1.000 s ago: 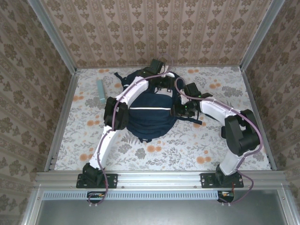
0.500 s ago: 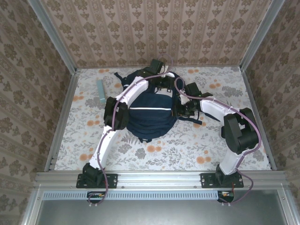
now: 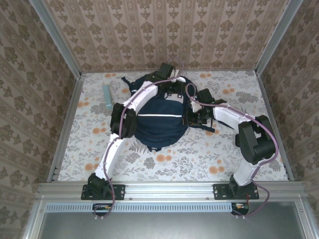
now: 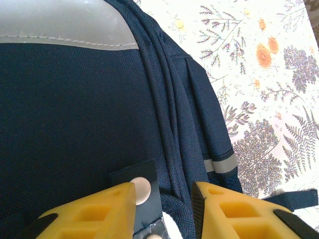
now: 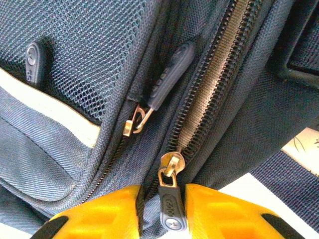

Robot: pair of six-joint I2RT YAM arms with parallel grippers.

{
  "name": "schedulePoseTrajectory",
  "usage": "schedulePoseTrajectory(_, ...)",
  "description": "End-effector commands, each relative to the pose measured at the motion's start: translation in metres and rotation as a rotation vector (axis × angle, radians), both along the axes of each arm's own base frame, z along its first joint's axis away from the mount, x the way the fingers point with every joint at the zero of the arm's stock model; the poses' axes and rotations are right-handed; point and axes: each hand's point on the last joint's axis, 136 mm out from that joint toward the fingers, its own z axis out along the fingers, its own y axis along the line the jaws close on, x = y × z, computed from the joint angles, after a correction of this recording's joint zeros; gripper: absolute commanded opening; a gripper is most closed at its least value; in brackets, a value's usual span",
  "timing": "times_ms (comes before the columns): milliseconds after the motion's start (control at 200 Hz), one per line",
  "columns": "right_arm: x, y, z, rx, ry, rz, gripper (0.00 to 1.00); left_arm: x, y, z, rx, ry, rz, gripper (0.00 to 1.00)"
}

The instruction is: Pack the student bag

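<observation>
- The bag [image 3: 159, 124] lies flat in the middle of the table [image 3: 199, 154], front up, where both arms can reach it.
- The right end effector [image 5: 160, 195] is open around a zip pull [image 5: 171, 213], placed to run the zip.
- The left end effector [image 4: 163, 194] is part-closed over a fold at the bag's top, seemingly clamping it to steady the bag against that pull.

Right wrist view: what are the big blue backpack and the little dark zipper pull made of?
The navy-blue backpack: woven fabric, probably nylon or polyester; matte criss-cross threads show. The dark zipper pull: looks like rubber or soft plastic, smooth with moulded ridges, hanging from a shiny brass-coloured metal slider.
</observation>
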Motion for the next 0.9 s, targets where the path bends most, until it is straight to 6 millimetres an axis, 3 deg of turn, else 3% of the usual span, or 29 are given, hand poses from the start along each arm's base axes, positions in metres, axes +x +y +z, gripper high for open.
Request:
schedulePoseTrajectory(0, -0.014, 0.002, -0.002, 0.011, 0.043, 0.034, 0.32, 0.009, 0.035, -0.045, 0.098, 0.081, 0.08, 0.37)
schedulePoseTrajectory(110, -0.014, 0.004, -0.006, 0.012, 0.052, 0.042, 0.35, 0.01, 0.034, -0.044, 0.093, 0.08, 0.08, 0.37)
schedulePoseTrajectory(280, -0.012, 0.006, -0.009, 0.008, 0.061, 0.047, 0.3, 0.01, 0.035, -0.044, 0.095, 0.083, 0.082, 0.37)
schedulePoseTrajectory(475, -0.018, 0.004, -0.011, -0.009, 0.081, 0.037, 0.15, 0.011, 0.039, -0.05, 0.108, 0.093, 0.099, 0.37)
schedulePoseTrajectory(665, -0.046, 0.005, -0.018, 0.002, 0.147, 0.007, 0.1, 0.015, 0.047, -0.061, 0.135, 0.107, 0.143, 0.34)
schedulePoseTrajectory(895, -0.085, 0.029, -0.022, 0.083, 0.192, 0.023, 0.09, 0.017, 0.048, -0.07, 0.131, 0.123, 0.159, 0.34)
